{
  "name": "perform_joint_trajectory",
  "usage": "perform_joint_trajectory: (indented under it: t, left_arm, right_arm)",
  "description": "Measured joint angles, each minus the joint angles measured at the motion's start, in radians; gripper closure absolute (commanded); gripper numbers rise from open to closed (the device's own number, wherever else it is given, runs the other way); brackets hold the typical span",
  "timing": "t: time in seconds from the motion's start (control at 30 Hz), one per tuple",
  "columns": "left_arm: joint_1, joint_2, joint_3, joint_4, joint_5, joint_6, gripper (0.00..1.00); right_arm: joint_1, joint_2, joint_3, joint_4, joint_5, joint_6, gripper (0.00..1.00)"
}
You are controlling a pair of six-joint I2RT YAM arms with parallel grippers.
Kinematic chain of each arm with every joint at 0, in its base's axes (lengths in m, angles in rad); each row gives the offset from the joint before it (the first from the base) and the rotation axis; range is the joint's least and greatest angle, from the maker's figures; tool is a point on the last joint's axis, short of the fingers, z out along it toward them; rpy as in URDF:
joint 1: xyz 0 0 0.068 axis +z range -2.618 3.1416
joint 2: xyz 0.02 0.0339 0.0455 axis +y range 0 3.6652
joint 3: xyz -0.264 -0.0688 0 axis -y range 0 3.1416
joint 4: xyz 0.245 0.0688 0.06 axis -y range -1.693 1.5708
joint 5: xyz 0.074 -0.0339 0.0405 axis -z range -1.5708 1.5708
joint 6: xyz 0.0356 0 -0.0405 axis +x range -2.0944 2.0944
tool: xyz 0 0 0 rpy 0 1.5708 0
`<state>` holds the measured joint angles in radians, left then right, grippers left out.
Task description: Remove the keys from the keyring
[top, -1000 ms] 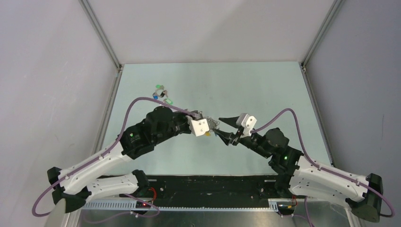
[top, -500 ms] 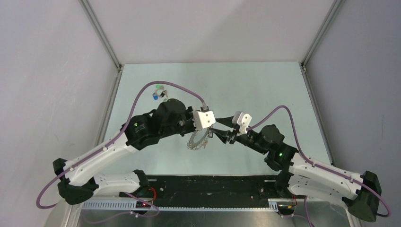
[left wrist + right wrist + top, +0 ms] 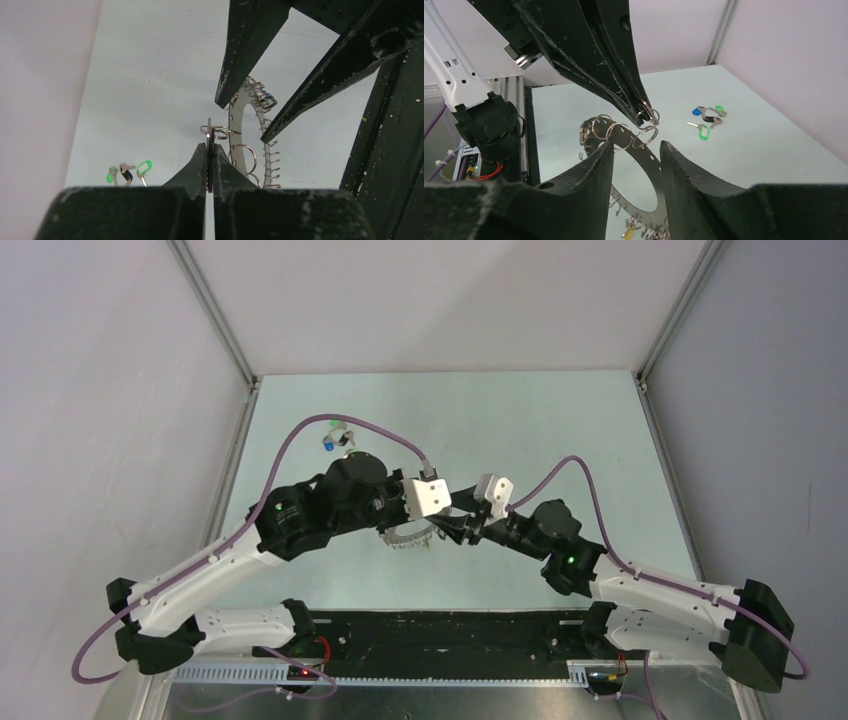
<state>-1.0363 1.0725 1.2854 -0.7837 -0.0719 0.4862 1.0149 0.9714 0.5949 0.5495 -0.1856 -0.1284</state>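
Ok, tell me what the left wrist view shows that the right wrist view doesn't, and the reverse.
Only the left wrist view: what looks like a blue tag on the keyring's far rim. Only the right wrist view: the left arm's white link, red wiring, and a loose blue-tagged key. Both: the left tool shut on one of the keyring's wire loops, the right tool open astride the disc, loose keys on the table.

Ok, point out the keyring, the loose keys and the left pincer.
keyring [image 3: 646, 162], right wrist view, on its flat grey band.
loose keys [image 3: 708, 119], right wrist view, on the middle of the cluster.
left pincer [image 3: 208, 147], left wrist view, between its shut fingertips.
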Motion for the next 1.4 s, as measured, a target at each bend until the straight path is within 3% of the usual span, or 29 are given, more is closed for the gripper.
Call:
perform_joint_trajectory:
  t: [0.67,0.73,0.83,1.0,1.17,1.4]
  left_arm:
    - [-0.028,0.015,0.028,-0.022,-0.004,-0.008,1.00]
    - [-0.030,0.023,0.028,-0.024,-0.004,-0.008,1.00]
    - [-0.031,0.029,0.028,-0.031,-0.005,-0.009,1.00]
    - [-0.032,0.029,0.028,-0.044,-0.010,-0.015,1.00]
    - [-0.035,0.029,0.035,-0.054,-0.014,-0.021,1.00]
    - [-0.039,0.032,0.061,-0.065,-0.035,-0.037,1.00]
  right_arm:
    - [0.008,0.063,0.015,0.046,-0.003,0.024,0.60]
    - [0.008,0.064,0.016,0.046,-0.003,0.024,0.64]
    - [0.008,0.064,0.017,0.045,0.000,0.024,0.78]
    - [0.005,0.063,0.018,0.034,0.005,0.023,0.84]
    - [0.005,0.044,0.023,0.002,0.012,0.018,1.00]
    - [0.006,-0.005,0.026,-0.048,0.018,0.016,1.00]
